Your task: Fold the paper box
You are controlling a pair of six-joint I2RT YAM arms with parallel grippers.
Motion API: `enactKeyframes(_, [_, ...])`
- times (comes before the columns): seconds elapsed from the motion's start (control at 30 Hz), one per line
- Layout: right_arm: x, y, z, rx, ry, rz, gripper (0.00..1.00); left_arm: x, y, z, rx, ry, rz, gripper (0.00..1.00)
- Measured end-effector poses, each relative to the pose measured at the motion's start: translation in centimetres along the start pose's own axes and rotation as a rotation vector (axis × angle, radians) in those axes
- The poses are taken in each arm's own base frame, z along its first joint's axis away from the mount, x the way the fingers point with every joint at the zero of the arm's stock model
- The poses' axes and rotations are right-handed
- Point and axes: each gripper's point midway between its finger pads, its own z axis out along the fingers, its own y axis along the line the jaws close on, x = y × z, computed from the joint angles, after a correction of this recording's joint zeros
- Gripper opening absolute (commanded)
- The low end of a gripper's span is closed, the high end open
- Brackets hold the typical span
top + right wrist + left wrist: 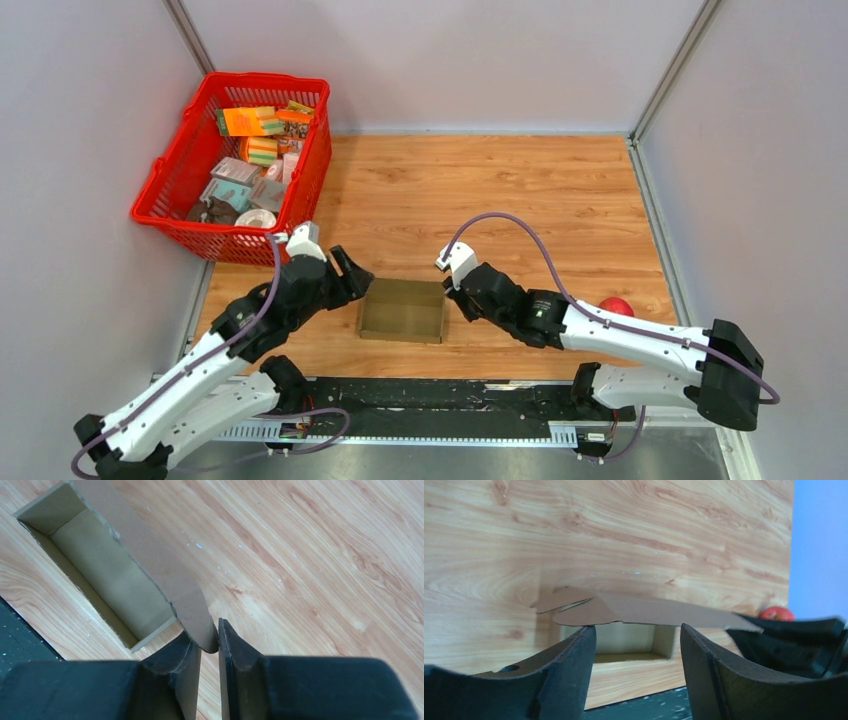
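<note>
The paper box (403,310) is a small open brown carton lying on the wooden table between the two arms. My left gripper (352,276) hovers just off its left end, and in the left wrist view this gripper (638,630) stands open with nothing between its fingers. The box's open inside (624,639) lies straight ahead and a long flap (649,609) hangs over the fingertips. My right gripper (452,294) is at the box's right end. In the right wrist view that gripper (210,637) is slightly open around the rounded tip of the box's long side flap (192,611), beside the open carton (110,575).
A red mesh basket (175,226) full of printed packets stands at the back left, close to the left arm. A red ball (616,306) lies at the right behind the right arm. A black rail (430,395) runs along the near edge. Grey walls enclose the table.
</note>
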Motion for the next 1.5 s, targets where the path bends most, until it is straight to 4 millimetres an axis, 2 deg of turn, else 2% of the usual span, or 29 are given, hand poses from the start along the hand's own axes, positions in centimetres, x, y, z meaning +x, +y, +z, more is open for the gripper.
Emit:
enactKeyframes(0.17, [0.0, 0.8, 0.9, -0.041, 0.013, 0.006, 0.28, 0.6, 2.4, -1.5, 0.098, -0.056, 0.186, 0.61])
enactKeyframes(0.27, [0.1, 1.0, 1.6, -0.055, 0.019, 0.011, 0.22, 0.3, 2.9, -2.3, 0.14, -0.098, 0.261, 0.61])
enactKeyframes(0.4, [0.1, 0.9, 2.2, -0.064, 0.022, 0.027, 0.0, 0.2, 3.0, -2.7, 0.163, -0.109, 0.34, 0.69])
enactKeyframes(0.57, [-0.4, 0.1, 2.4, -0.062, 0.022, 0.06, 0.0, 0.7, 3.6, -2.1, 0.139, -0.083, 0.407, 0.7])
enactKeyframes(0.73, [-0.2, -0.1, 1.7, -0.076, 0.035, 0.068, 0.0, 1.9, 4.2, -0.4, 0.097, -0.024, 0.476, 0.7])
enactKeyframes(0.93, [-0.3, -1.0, 0.4, -0.049, 0.035, 0.099, 0.0, 3.6, 3.2, 1.1, 0.165, 0.039, 0.527, 0.67])
enactKeyframes(1.13, [-0.3, -1.8, -0.2, -0.019, 0.03, 0.121, 0.0, 4.4, 3.0, 2.2, 0.169, 0.076, 0.562, 0.58])
enactKeyframes(1.17, [-0.3, -1.8, -0.2, -0.016, 0.034, 0.121, 0.0, 4.6, 3.2, 2.5, 0.157, 0.089, 0.571, 0.53])
enactKeyframes(1.33, [-0.1, -2.1, -0.2, -0.001, 0.041, 0.127, 0.0, 5.3, 3.8, 3.8, 0.095, 0.155, 0.608, 0.43])
enactKeyframes(1.47, [0.0, -2.7, -0.1, 0.037, 0.041, 0.151, 0.0, 5.6, 3.8, 4.2, 0.074, 0.183, 0.608, 0.27])
enactKeyframes(1.5, [0.1, -2.8, 0.0, 0.051, 0.044, 0.166, 0.0, 5.6, 3.8, 4.3, 0.072, 0.186, 0.602, 0.26])
